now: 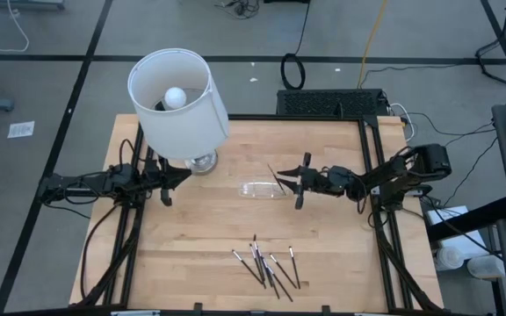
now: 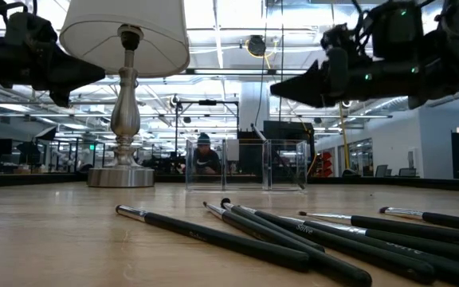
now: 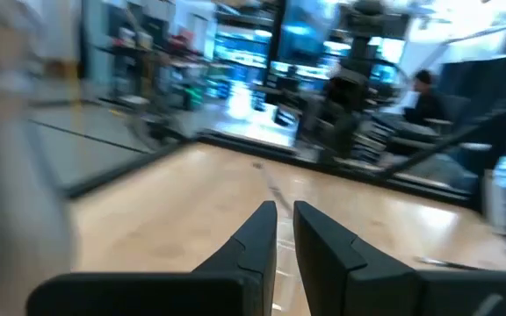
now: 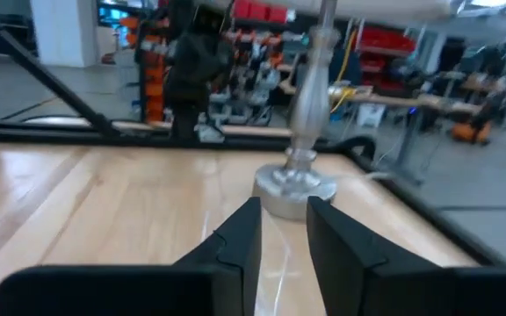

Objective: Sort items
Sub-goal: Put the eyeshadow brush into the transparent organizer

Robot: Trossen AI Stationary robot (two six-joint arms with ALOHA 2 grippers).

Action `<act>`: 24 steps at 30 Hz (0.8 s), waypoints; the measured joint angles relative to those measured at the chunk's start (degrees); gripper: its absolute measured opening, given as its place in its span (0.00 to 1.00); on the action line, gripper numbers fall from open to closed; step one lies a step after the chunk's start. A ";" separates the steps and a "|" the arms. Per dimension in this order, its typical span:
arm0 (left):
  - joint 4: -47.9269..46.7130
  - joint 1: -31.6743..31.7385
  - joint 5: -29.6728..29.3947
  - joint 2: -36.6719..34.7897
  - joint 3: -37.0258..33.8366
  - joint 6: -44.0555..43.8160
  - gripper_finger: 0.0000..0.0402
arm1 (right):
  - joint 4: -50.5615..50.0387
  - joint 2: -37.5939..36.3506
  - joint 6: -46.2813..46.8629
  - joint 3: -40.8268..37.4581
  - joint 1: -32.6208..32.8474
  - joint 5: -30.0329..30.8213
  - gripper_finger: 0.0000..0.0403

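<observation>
One tabletop (image 1: 191, 254). One white-shaded lamp (image 1: 179, 103) near its far-left corner. One clear tray (image 1: 259, 190) at centre. Left gripper (image 1: 170, 180) just beside the lamp base, fingers narrow, empty. Right gripper (image 1: 299, 183) at the tray's right end, fingers slightly parted, one thin stick (image 1: 278, 179) by their tips; grip unclear. About seven sticks (image 1: 269, 267) near the front edge.

**Open centre, lamp at the far left, sticks along the near edge**

The lamp (image 1: 181, 104) stands tall at the table's (image 1: 191, 237) far left, just beside the left gripper (image 1: 167, 186), blocking that corner. The clear tray (image 1: 260, 190) sits mid-table under the right gripper (image 1: 299, 184). The sticks (image 1: 267, 263) clutter the near centre. Bare wood lies open between tray and sticks, and at both near corners
</observation>
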 joint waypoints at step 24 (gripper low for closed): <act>2.66 -0.01 1.55 0.32 -0.20 0.71 0.12 | -26.70 -18.83 -13.79 5.95 21.98 26.64 0.00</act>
